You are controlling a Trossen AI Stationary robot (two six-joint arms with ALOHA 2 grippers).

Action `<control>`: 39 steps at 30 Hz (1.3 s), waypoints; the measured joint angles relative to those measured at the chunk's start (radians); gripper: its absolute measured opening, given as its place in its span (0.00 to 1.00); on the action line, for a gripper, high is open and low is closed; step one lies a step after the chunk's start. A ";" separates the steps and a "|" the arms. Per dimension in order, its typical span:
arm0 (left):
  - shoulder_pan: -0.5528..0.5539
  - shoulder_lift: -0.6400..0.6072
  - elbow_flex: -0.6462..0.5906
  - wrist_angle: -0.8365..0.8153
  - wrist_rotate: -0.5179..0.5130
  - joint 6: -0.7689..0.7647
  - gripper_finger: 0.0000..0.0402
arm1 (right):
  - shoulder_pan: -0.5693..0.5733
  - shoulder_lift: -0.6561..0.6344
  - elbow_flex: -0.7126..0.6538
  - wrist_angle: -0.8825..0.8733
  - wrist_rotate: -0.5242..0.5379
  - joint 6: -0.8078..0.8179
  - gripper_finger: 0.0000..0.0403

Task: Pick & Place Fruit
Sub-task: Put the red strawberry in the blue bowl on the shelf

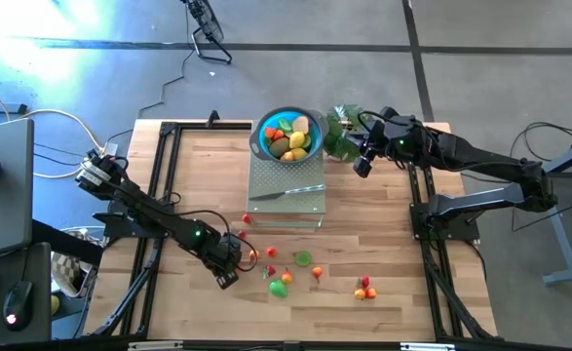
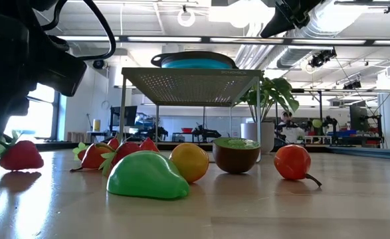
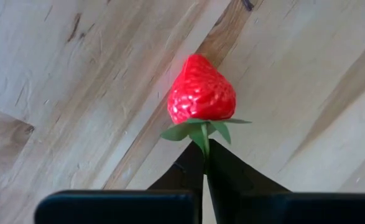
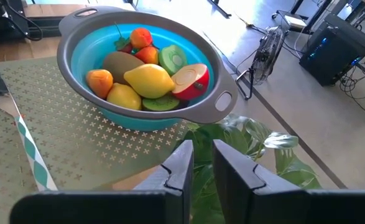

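The left gripper (image 1: 235, 261) is sitting low with its fingers pressed together, while the right gripper (image 1: 363, 161) is hanging raised, fingers slightly parted.

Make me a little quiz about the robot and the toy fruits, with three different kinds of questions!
1. True or false: the left gripper is pinching the strawberry by its green leafy stem.
2. Where does the silver knife lie? A) inside the blue bowl B) on the metal rack next to the bowl C) on the wooden table among the loose fruit
3. Fill in: the right gripper hangs over the leafy green ______.

Key: 1 true; 2 B; 3 plant.
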 joint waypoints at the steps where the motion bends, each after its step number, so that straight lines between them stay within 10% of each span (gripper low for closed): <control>1: 0.000 0.000 0.000 0.000 0.000 0.000 0.02 | 0.000 0.000 0.000 0.000 0.000 0.000 0.13; 39: 0.000 -0.007 0.000 0.047 0.152 0.042 0.00 | 0.000 0.000 0.000 0.000 0.000 -0.026 0.13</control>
